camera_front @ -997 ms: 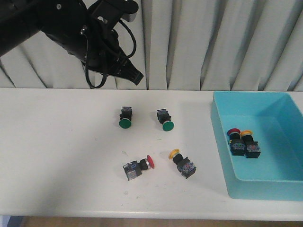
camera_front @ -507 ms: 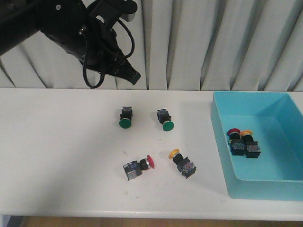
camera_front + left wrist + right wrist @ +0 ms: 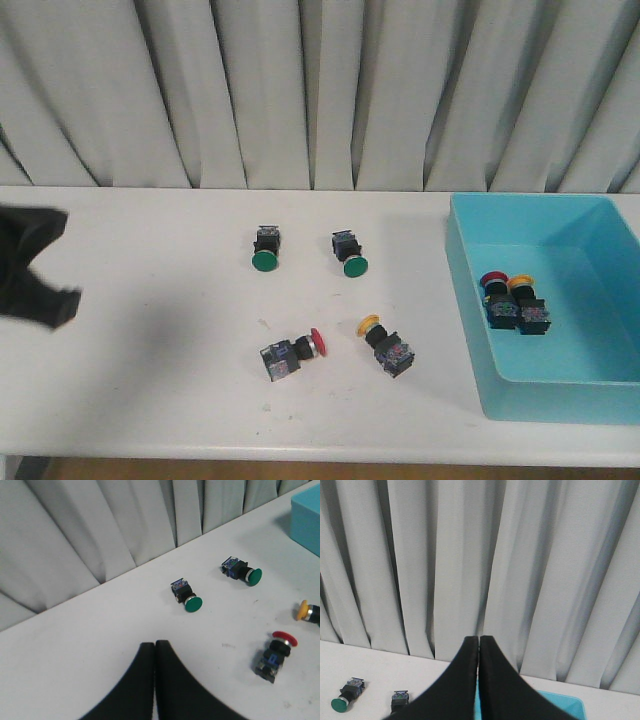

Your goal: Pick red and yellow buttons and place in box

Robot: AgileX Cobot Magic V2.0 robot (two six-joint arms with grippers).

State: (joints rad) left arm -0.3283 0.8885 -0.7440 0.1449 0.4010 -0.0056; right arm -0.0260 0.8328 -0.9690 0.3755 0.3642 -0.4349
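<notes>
Two targets lie on the table: red button (image 3: 290, 353) and yellow button (image 3: 386, 345), both nearer the left gripper (image 3: 154, 647), fingers pressed together, empty; box (image 3: 470, 330) right

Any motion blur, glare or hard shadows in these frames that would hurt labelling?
Front view: the left gripper is a smeared dark shape at the left edge, casting a soft shadow on the table; the buttons stay sharp. Left wrist view: even light, crisp red button, no glare. Right wrist view: mostly curtain, softly shaded folds, right gripper sharp.
</notes>
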